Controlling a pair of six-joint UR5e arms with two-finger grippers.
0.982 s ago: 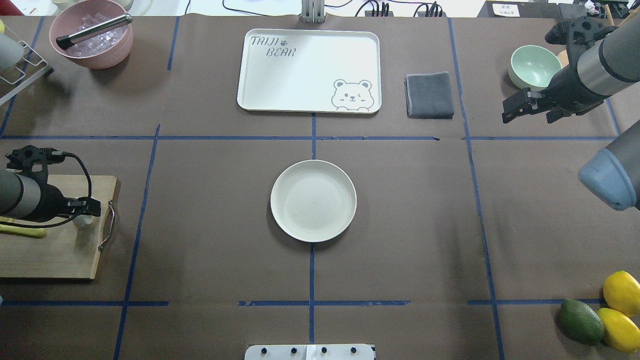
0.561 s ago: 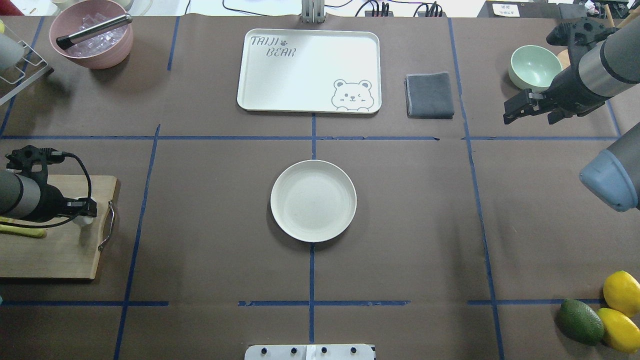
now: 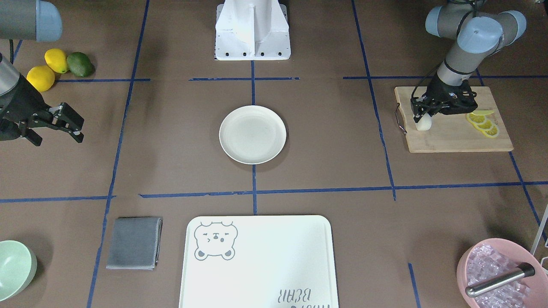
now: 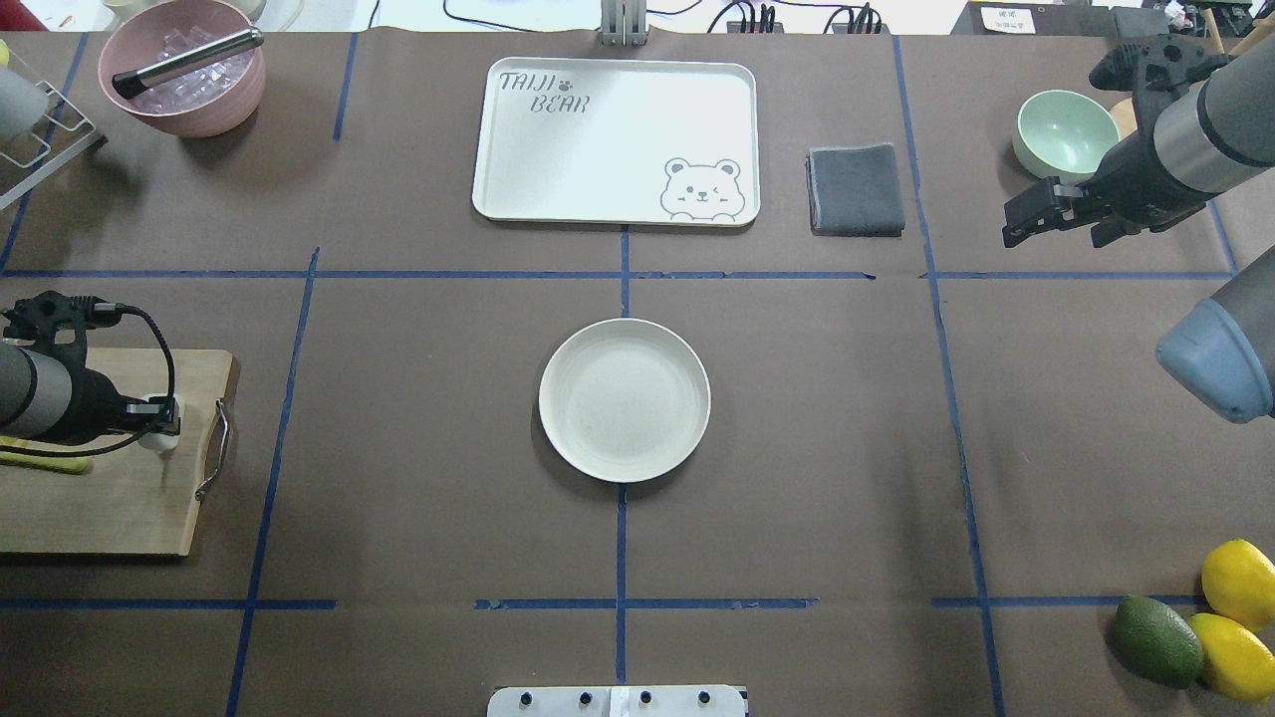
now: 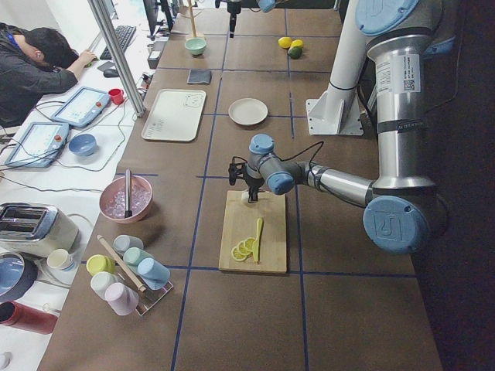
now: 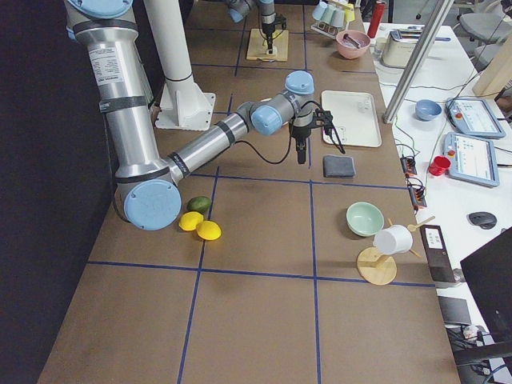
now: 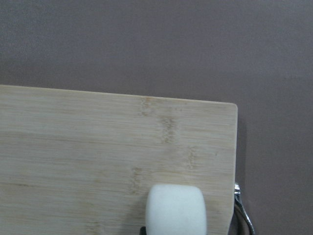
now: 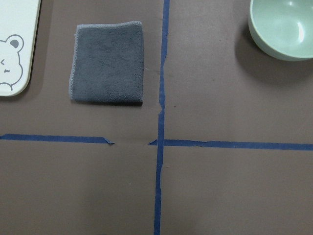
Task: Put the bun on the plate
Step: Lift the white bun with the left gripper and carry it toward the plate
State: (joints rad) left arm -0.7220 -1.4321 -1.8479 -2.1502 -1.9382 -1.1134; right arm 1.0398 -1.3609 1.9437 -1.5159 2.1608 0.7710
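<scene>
By the cutting board's [image 3: 454, 137] handle edge, the left pincer [image 3: 421, 116] straddles the bun [image 3: 424, 124], whether clenched on it I cannot tell; the plate [image 3: 252, 135] sits well apart at the tabletop's centre, and the right pincer [image 3: 80, 131] hangs released.

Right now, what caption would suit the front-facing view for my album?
Left gripper, jaws astride the bun on the cutting board; the plate waits at the table's centre.

Bright, even light pours from above; soft shadows hug the plate [image 4: 546, 398] on the matte tabletop [image 4: 847, 448]. In the left wrist view, the near bun [image 7: 176, 208] looks slightly soft.
</scene>
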